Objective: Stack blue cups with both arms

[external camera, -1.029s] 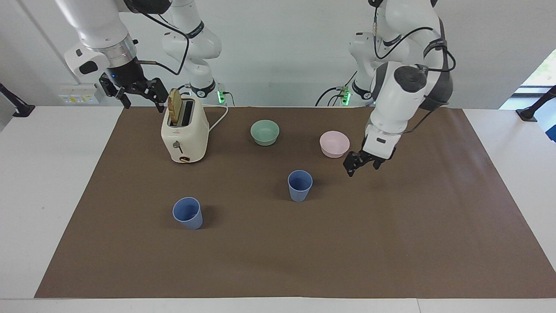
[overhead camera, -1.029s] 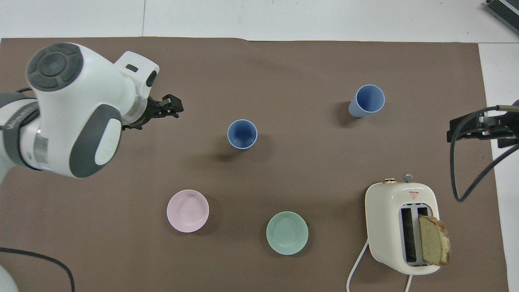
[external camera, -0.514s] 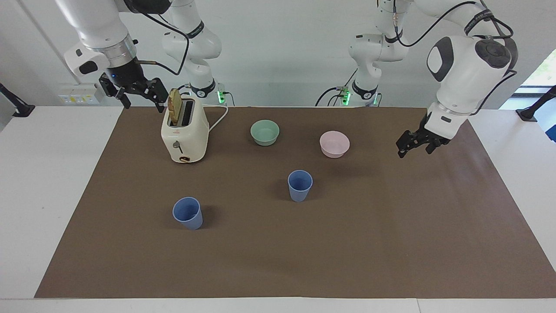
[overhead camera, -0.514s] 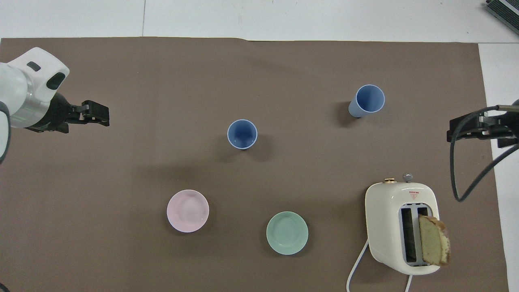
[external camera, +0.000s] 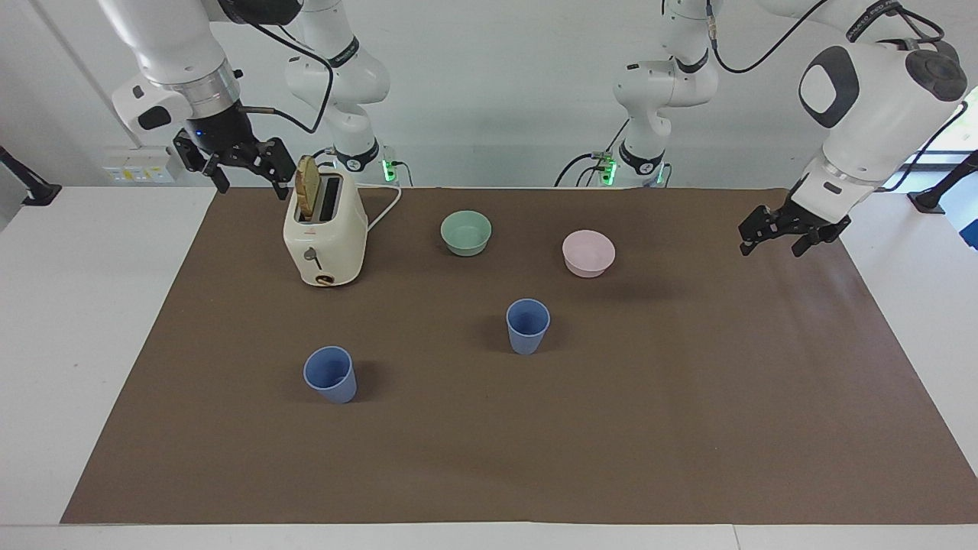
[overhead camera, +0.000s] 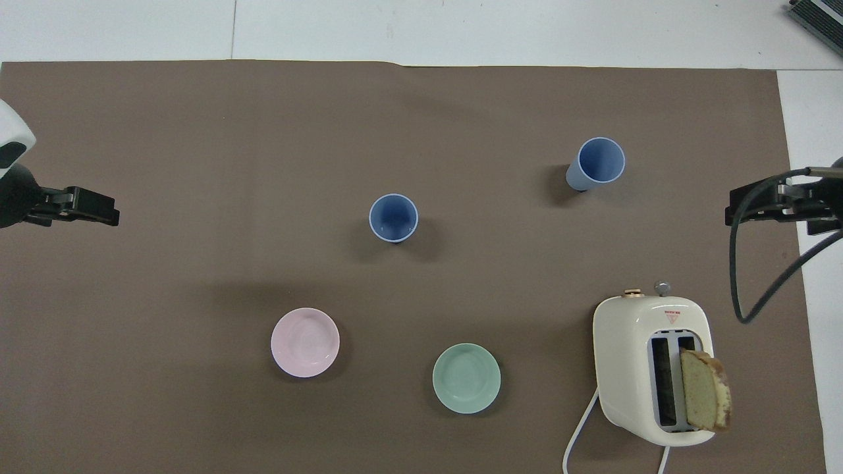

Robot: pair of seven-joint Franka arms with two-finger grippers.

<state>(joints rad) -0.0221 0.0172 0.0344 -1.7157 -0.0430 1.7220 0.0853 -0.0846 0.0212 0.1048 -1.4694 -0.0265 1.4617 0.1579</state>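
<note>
Moved: left gripper has swung away from the mid-mat blue cup out to the left arm's end of the brown mat; cups, bowls and toaster lie as before.
Desk: white, carrying the mat and everything on it.
Toaster: cream, a slice of bread standing up out of one slot, well below and apart from the right gripper.
Right gripper: waits in the air over the mat's edge, fingers spread wide, empty.
Left gripper: over the mat's edge, fingers spread wide, empty, well apart from both cups.
Green bowl: between toaster and pink bowl.
Blue cups: one upright mid-mat, the other upright toward the right arm's end; both well apart from either gripper, not stacked.
</note>
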